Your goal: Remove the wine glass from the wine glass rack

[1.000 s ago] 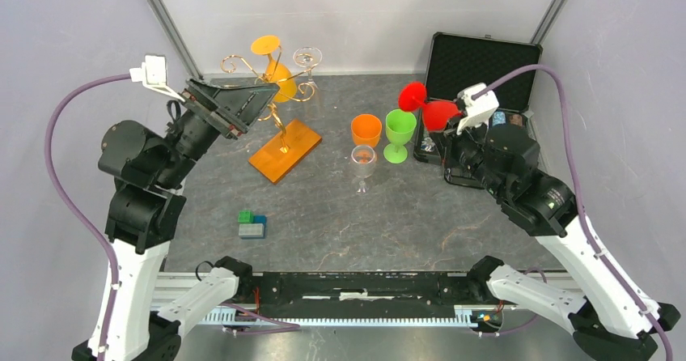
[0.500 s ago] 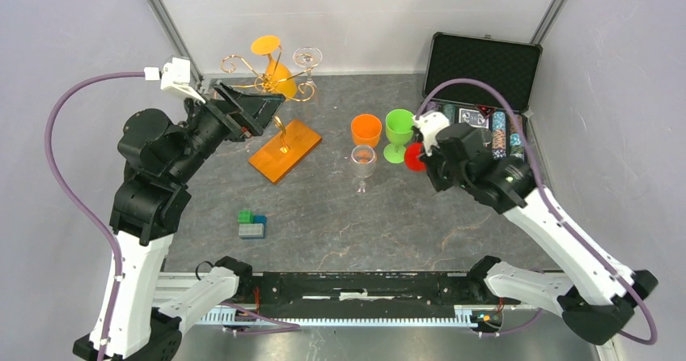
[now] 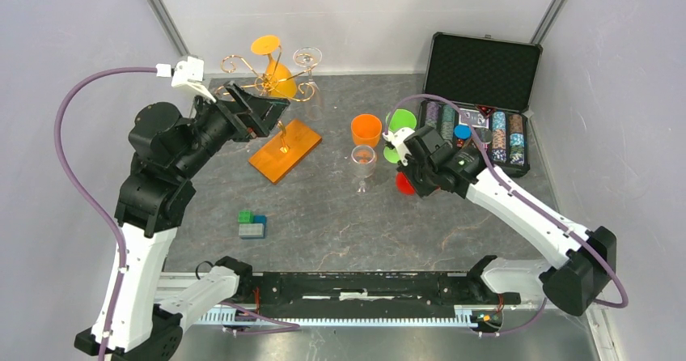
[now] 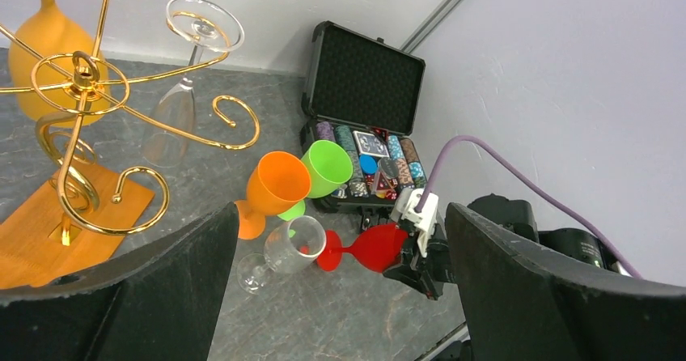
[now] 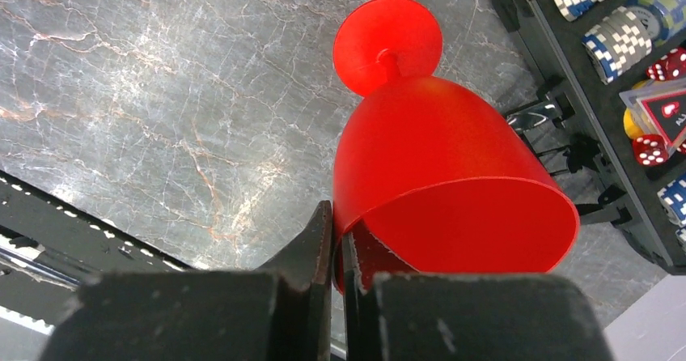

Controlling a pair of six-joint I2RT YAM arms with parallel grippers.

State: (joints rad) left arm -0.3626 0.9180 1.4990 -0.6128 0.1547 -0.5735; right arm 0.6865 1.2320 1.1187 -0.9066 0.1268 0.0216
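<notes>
The gold wine glass rack [image 3: 271, 74] [image 4: 81, 94] stands on its orange base [image 3: 285, 152] at the back left. An orange wine glass [image 3: 279, 78] [image 4: 44, 37] and a clear one [image 3: 307, 56] [image 4: 182, 94] hang upside down from its arms. My left gripper [image 3: 263, 114] [image 4: 340, 288] hovers wide open just left of the rack, holding nothing. My right gripper [image 3: 417, 167] [image 5: 338, 239] is shut on the rim of a red wine glass [image 3: 404, 184] [image 5: 429, 150] [image 4: 372, 248], its foot pointing down at the table.
An orange glass [image 3: 366, 129], a green glass [image 3: 400, 122] and a clear glass [image 3: 363, 160] stand mid-table beside the red one. An open black case of poker chips [image 3: 485, 94] sits at the back right. Toy bricks [image 3: 251, 225] lie front left.
The right arm has carried the red glass down toward the table in front of the green glass. The left gripper moved down a little.
</notes>
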